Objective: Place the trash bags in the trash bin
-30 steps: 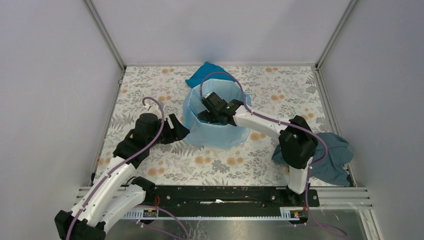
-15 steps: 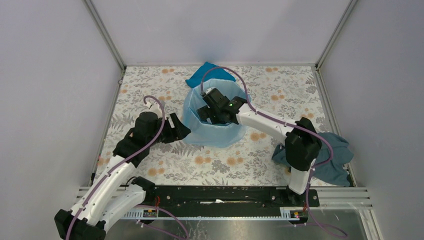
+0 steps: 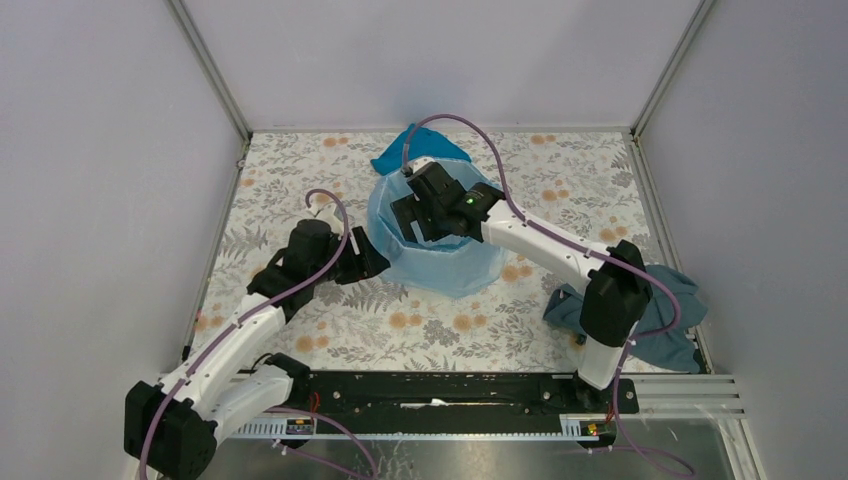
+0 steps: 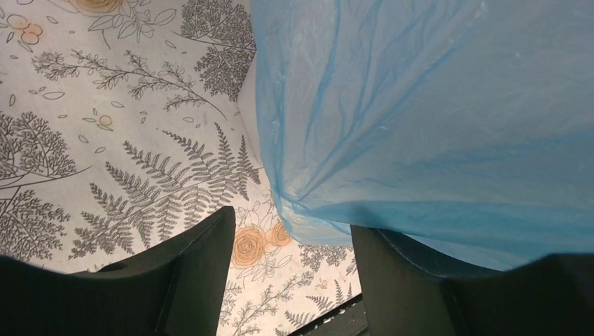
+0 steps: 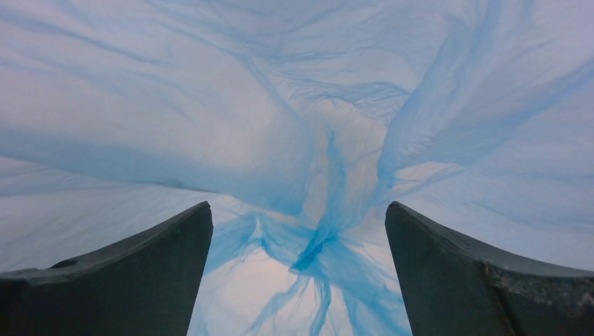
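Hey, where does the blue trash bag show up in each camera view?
Top view: the trash bag sits at the centre.
Left wrist view: it fills the upper right.
Right wrist view: it fills the whole background.
Shared landmark: the floral tablecloth, seen in the top and left wrist views only.

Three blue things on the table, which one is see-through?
The glossy, crinkly light-blue trash bag standing in the middle. The teal cloth behind it and the grey-blue cloth at the right edge are opaque fabric.
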Controlling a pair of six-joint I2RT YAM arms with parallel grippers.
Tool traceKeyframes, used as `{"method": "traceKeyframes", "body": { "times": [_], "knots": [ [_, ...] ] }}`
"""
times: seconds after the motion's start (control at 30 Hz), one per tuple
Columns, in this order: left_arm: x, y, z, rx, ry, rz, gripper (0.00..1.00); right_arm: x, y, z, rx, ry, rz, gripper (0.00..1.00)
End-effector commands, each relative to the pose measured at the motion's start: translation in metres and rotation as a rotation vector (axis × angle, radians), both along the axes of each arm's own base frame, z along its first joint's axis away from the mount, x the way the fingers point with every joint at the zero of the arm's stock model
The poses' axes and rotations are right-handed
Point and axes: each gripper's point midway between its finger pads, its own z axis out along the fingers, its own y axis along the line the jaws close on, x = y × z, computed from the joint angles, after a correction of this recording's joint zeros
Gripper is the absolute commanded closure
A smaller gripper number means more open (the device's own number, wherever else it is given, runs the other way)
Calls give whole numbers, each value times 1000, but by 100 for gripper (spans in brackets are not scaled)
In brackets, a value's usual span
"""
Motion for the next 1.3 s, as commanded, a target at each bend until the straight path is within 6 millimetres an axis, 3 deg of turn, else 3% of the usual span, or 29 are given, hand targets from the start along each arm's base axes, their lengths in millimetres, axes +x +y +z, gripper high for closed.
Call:
{"method": "traceKeyframes", "body": {
  "times": [0.0, 0.13, 0.27, 0.43, 0.6, 0.8, 1.07, 1.17, 1.27],
  "knots": [
    [15, -11, 12, -40, -76, -22, 36, 8, 2, 52, 92, -100, -16, 0],
    [18, -10, 8, -28, -69, -16, 36, 14, 8, 56, 115, -120, -18, 0],
    [14, -7, 7, -15, -63, -12, 35, 16, 10, 74, 146, -142, -19, 0],
    [8, 9, 6, 43, -67, 29, 25, 6, -5, 104, 168, -181, -18, 0],
    [-2, 20, 2, 85, -42, 52, 25, -12, -23, 136, 210, -215, -6, 0],
    [-6, 31, 33, 88, -80, 97, 24, -25, -52, 165, 217, -293, -19, 0],
    [-11, 43, 88, 52, -229, 144, 18, -46, -90, 196, 246, -372, -48, 0],
    [-12, 44, 105, 12, -267, 166, 15, -52, -116, 196, 233, -417, -118, 0],
    [-6, 47, 112, 10, -259, 207, 16, -52, -161, 191, 158, -485, -271, 0]
  ]
}}
